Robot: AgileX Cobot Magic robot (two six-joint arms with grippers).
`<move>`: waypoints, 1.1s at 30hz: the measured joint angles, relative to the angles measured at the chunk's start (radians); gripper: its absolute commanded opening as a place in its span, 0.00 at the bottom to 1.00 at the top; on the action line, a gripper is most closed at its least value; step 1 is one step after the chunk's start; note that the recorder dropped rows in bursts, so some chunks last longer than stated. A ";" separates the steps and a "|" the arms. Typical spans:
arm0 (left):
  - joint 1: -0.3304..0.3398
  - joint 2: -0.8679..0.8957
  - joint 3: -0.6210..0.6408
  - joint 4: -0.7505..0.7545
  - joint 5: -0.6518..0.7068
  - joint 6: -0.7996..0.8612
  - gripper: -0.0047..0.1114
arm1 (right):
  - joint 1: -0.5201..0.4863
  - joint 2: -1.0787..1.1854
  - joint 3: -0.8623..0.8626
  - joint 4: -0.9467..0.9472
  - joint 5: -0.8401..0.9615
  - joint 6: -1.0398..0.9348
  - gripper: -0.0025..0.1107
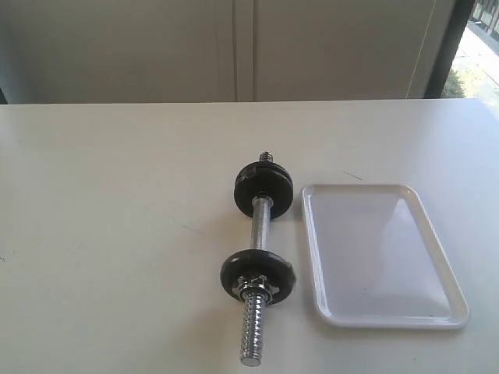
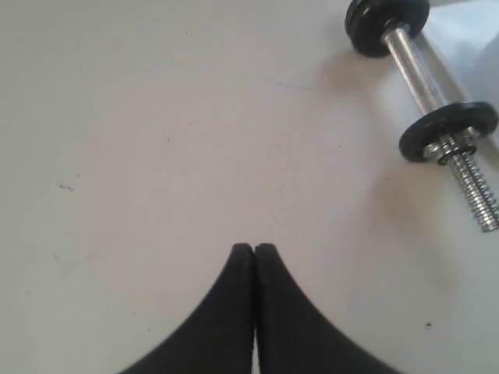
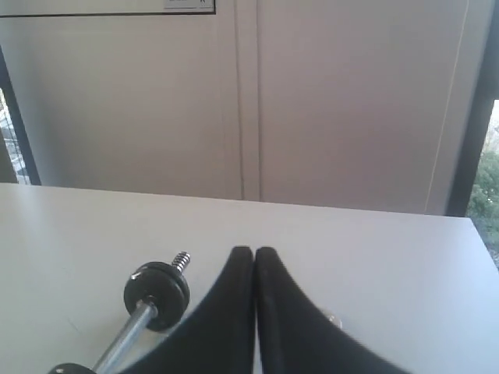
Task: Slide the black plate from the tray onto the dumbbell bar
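The dumbbell bar [image 1: 261, 226] lies on the white table, left of the tray [image 1: 386, 321]. No disc is in the tray. A thick black plate [image 1: 263, 189], seemingly two discs together, sits at the bar's far end. A single black plate [image 1: 257, 274] sits near the front, held by a silvery collar nut, with bare thread beyond it. The left gripper [image 2: 254, 248] is shut and empty over bare table, apart from the bar [image 2: 417, 78]. Also shut and empty, the right gripper [image 3: 254, 251] is high above the table. Neither gripper appears in the exterior view.
The table's far edge meets a pale wall with a window strip at the right [image 1: 468, 62]. Bare table surface [image 1: 109, 218] spreads to the left of the bar. The tray's front rim lies near the table's front edge.
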 measured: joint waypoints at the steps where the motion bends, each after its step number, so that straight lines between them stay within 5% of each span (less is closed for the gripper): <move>1: 0.000 0.000 0.022 0.014 -0.010 -0.005 0.04 | 0.000 -0.004 0.000 -0.012 0.012 0.003 0.02; 7: 0.000 0.077 0.132 0.100 -0.174 -0.153 0.04 | 0.000 -0.012 0.000 -0.092 0.062 0.015 0.02; 16: 0.000 0.467 0.157 0.105 -0.507 -0.184 0.04 | 0.032 -0.020 0.000 -0.222 0.100 0.057 0.02; 27: 0.000 0.919 0.028 0.103 -0.876 -0.229 0.04 | 0.084 -0.020 0.000 -0.330 0.120 0.062 0.02; 33: -0.054 1.029 0.016 0.103 -0.920 -0.286 0.04 | 0.096 -0.020 0.000 -0.367 0.120 0.065 0.02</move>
